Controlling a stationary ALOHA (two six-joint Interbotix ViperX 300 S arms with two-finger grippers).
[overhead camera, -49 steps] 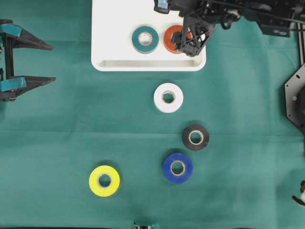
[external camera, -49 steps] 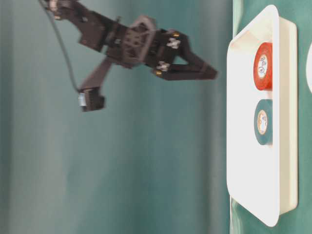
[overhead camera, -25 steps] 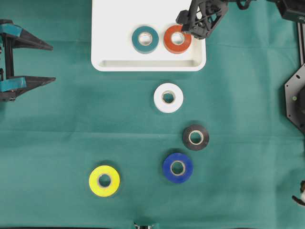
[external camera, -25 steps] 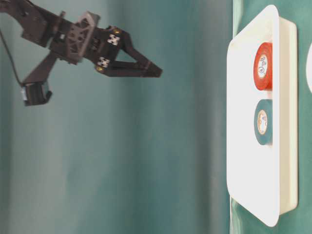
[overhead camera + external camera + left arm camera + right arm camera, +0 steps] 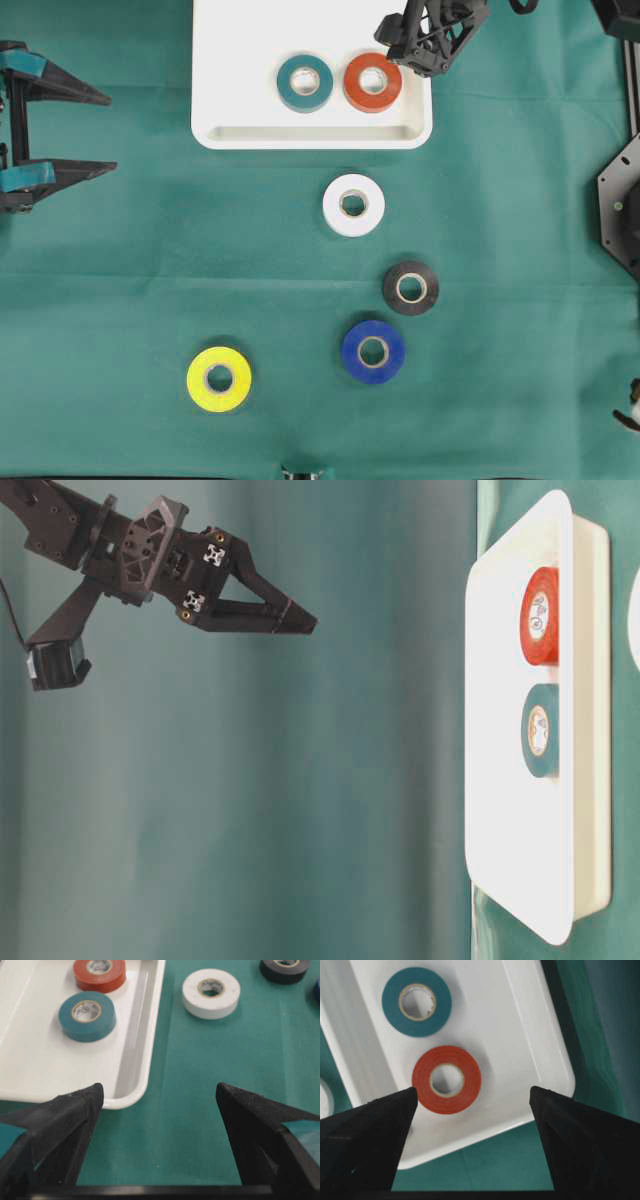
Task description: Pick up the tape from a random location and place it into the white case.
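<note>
1. Overhead, the white case (image 5: 230, 60) is lying at the top middle of the green surface (image 5: 520, 250), already carrying a teal roll (image 5: 305, 82) and a red roll (image 5: 372, 82); the white roll (image 5: 353, 205) is sitting just below the case, with the black roll (image 5: 410, 288), blue roll (image 5: 373, 352) and yellow roll (image 5: 219, 379) lying further down; the right gripper (image 5: 428, 40) is hanging over the case's right edge with jaws apart and nothing in them, well apart from every loose roll; the left gripper (image 5: 75, 130) is waiting at the left edge, jaws spread wide.
2. Table-level, the right gripper (image 5: 270, 615) is hovering high above the case (image 5: 500, 730), holding nothing.
3. Left wrist: the white roll (image 5: 211, 993) is lying ahead beside the case rim (image 5: 135, 1060), clear of the open fingers (image 5: 65, 1115).
4. Right wrist: the red roll (image 5: 447, 1079) is lying flat between the parted fingers (image 5: 370, 1130), far below.
5. Judging by looks, these rolls are seeming light, stiff and smooth-sided; pinching across the outer wall, or one finger through the core, is looking safest.
</note>
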